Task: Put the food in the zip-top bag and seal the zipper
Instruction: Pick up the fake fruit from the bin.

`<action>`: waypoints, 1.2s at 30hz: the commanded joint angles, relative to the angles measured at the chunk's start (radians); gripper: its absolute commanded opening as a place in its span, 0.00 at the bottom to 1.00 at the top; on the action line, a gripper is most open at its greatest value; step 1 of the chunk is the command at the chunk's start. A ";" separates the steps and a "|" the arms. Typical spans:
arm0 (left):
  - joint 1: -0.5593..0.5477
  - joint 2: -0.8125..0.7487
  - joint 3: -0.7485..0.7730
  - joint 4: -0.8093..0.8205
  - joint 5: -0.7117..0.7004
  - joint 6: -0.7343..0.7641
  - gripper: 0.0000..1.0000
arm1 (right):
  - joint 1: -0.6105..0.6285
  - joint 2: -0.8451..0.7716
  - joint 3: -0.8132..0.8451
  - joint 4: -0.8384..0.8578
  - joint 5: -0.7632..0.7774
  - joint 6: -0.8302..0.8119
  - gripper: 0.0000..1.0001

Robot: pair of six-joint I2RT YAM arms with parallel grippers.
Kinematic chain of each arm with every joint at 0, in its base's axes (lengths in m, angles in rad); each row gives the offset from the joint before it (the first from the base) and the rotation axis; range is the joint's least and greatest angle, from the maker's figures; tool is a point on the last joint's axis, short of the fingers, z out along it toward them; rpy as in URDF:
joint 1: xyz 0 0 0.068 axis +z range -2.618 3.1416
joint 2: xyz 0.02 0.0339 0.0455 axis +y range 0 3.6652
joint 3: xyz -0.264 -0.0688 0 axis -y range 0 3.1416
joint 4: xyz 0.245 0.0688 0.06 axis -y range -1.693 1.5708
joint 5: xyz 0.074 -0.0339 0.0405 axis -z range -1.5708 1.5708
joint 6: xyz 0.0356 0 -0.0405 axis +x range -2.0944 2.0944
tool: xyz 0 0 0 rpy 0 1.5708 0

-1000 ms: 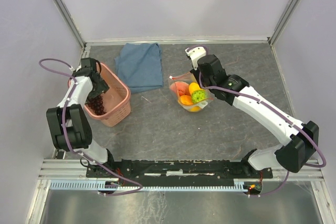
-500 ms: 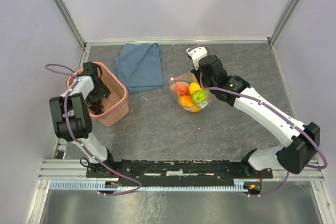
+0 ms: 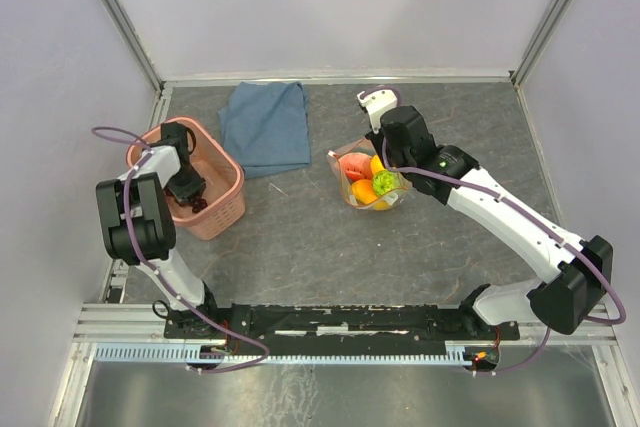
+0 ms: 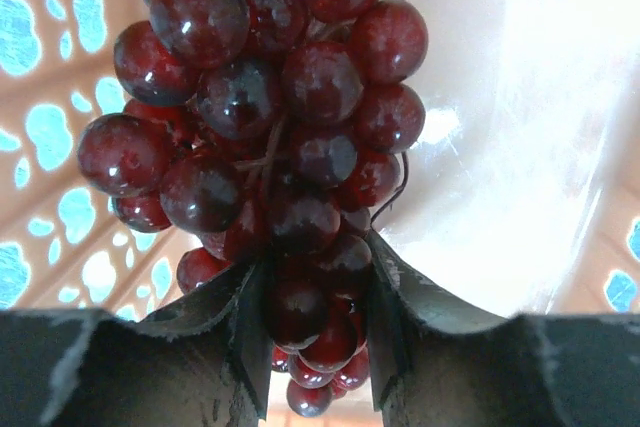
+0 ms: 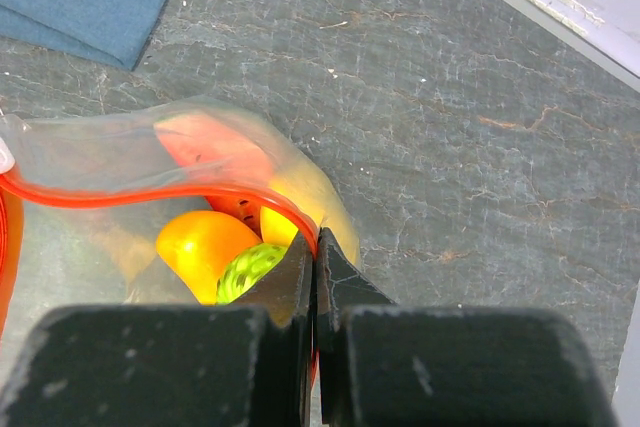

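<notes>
A dark purple grape bunch [image 4: 270,137] lies in the pink basket [image 3: 222,209]. My left gripper [image 4: 315,322] reaches down into the basket and is shut on the bunch's lower grapes; seen from above, the left gripper [image 3: 188,190] hides most of it. The clear zip-top bag [image 3: 370,185] stands open mid-table with an orange round fruit [image 5: 200,247], a yellow-green bumpy ball [image 5: 245,269] and a red piece [image 5: 205,147] inside. My right gripper [image 5: 314,247] is shut on the bag's orange-red zipper [image 5: 150,197] rim, holding the mouth up.
A folded blue cloth [image 3: 267,125] lies at the back, between basket and bag. The basket sits near the table's left wall [image 3: 70,67]. Grey tabletop [image 3: 300,247] stretches in front of the bag and basket.
My left gripper dropped deeper into the basket and closed on the grape bunch. The right gripper shifted slightly, the bag's mouth lifting and changing shape.
</notes>
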 commanded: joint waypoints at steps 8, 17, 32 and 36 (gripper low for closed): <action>0.004 -0.153 -0.012 0.027 0.024 0.037 0.08 | -0.002 -0.030 0.008 0.053 0.029 -0.008 0.01; 0.005 -0.285 0.009 -0.014 0.044 0.047 0.03 | -0.001 -0.031 0.011 0.048 0.041 -0.012 0.01; -0.006 -0.593 0.098 -0.008 0.240 0.116 0.03 | -0.002 -0.017 0.025 0.030 0.042 -0.011 0.01; -0.007 -0.647 0.128 0.009 0.344 0.129 0.03 | -0.002 -0.010 0.028 0.028 0.043 -0.011 0.01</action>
